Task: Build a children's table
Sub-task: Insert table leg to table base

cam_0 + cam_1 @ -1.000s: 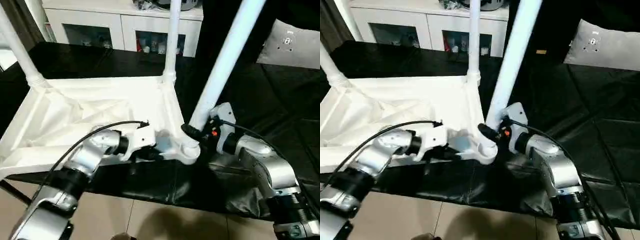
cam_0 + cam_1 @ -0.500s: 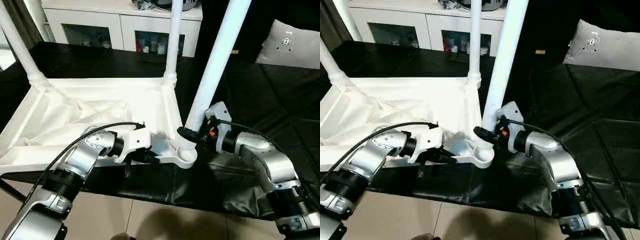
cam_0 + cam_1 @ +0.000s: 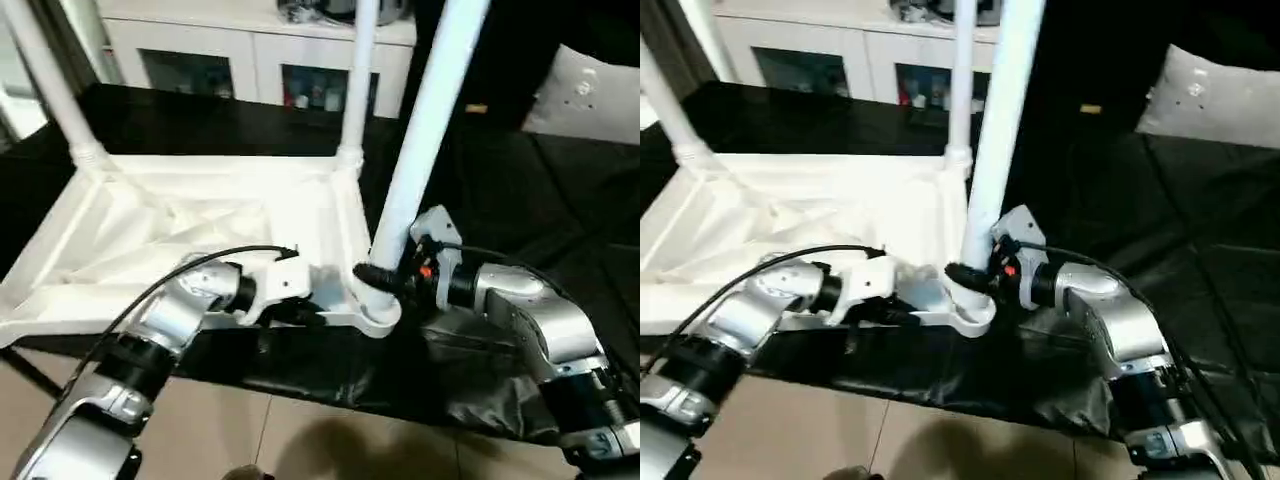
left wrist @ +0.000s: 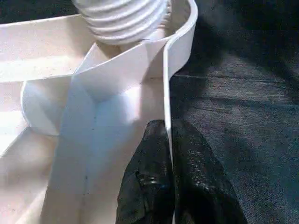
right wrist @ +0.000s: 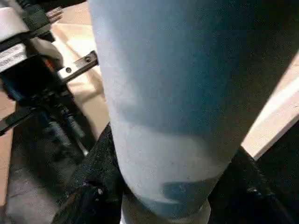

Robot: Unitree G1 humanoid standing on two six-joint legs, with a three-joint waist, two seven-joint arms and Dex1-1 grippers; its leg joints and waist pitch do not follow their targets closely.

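Table [image 3: 200,215] unlabelled; left end effector [image 4: 170,154] pinches its rim, right end effector [image 3: 385,283] grips leg [image 3: 425,130].

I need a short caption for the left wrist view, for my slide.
Left end effector pinching the tabletop rim near the threaded leg.
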